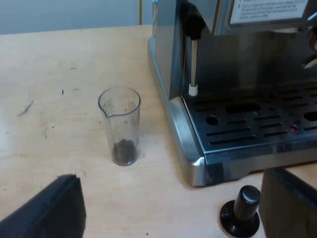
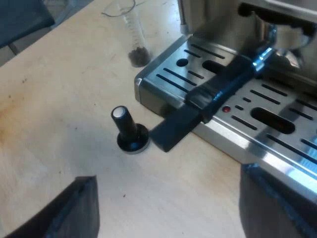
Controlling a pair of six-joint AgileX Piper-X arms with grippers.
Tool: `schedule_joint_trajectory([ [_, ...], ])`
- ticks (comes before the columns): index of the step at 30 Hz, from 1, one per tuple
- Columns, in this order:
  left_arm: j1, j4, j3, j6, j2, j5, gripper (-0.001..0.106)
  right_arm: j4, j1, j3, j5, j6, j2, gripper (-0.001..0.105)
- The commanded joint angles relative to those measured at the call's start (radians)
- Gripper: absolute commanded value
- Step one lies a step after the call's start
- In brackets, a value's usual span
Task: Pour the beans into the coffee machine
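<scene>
Measuring glass [image 1: 119,124]: stood on table [image 1: 59,74] beside espresso machine [image 1: 190,148], beans [image 1: 124,151] at bottom.
Left gripper [image 1: 171,198]: fingers apart, empty.
Right gripper [image 2: 168,188]: fingers apart, empty, near tamper [image 2: 130,131].
Right wrist view: holder handle [image 2: 198,106] jutted from machine.

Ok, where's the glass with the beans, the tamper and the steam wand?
measuring glass [image 1: 119,124], left wrist view, on its clear wall above the beans.
tamper [image 2: 126,126], right wrist view, on the side of its black knob.
steam wand [image 1: 193,62], left wrist view, on its metal tube.
</scene>
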Motion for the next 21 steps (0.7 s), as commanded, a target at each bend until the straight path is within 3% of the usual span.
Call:
schedule_joint_trajectory([
  [1, -0.004, -0.033, -0.007, -0.003, 0.025, -0.003, 0.074, -0.063, 0.047, -0.012, 0.07, 0.018, 0.018, 0.062],
  [10, -0.004, -0.121, 0.033, 0.019, 0.147, -0.006, 0.074, -0.177, 0.178, -0.012, 0.154, 0.036, 0.081, 0.062],
  [21, -0.004, -0.423, 0.219, 0.019, 0.173, -0.006, 0.074, -0.221, 0.24, -0.012, 0.196, 0.036, 0.112, 0.062],
])
